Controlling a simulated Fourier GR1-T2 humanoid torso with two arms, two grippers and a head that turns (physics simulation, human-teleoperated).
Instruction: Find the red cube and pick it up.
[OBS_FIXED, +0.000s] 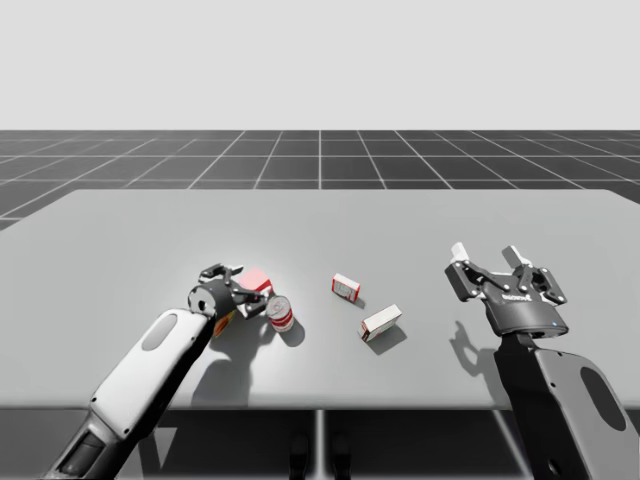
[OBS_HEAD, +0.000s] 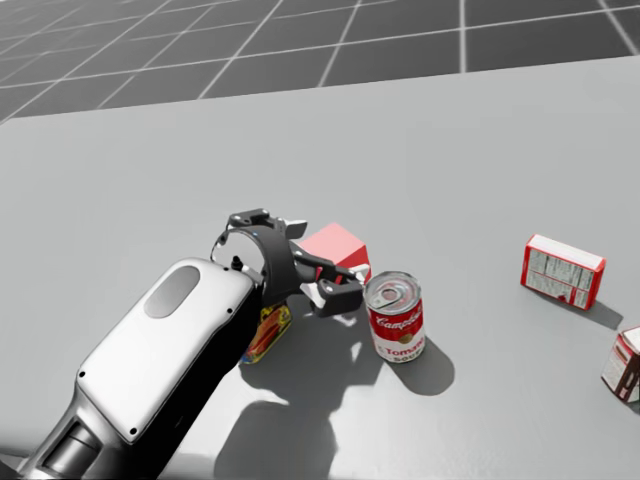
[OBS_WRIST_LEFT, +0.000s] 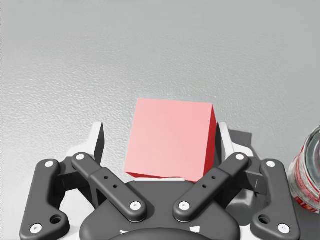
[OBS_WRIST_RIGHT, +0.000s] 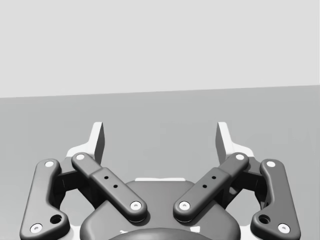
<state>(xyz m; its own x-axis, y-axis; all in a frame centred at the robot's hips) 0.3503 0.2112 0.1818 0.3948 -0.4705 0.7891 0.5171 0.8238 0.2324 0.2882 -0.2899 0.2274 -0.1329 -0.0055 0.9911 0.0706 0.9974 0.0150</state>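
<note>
The red cube (OBS_WRIST_LEFT: 170, 140) lies on the grey table (OBS_FIXED: 120, 240), left of the middle (OBS_FIXED: 258, 279) (OBS_HEAD: 335, 245). My left gripper (OBS_WRIST_LEFT: 160, 137) is open around it: the cube sits between the fingers, close against one finger with a gap to the other. Seen from above, that gripper (OBS_FIXED: 245, 285) (OBS_HEAD: 325, 262) reaches in low from the left. My right gripper (OBS_FIXED: 486, 255) (OBS_WRIST_RIGHT: 160, 137) hangs open above the table's right side with nothing between its fingers.
A red-and-white can (OBS_FIXED: 281, 314) (OBS_HEAD: 397, 318) (OBS_WRIST_LEFT: 307, 175) stands upright just beside the left gripper. Two red-and-white boxes (OBS_FIXED: 346, 288) (OBS_FIXED: 381, 322) lie near the table's middle. A small yellow-and-red item (OBS_HEAD: 265, 335) lies under my left wrist.
</note>
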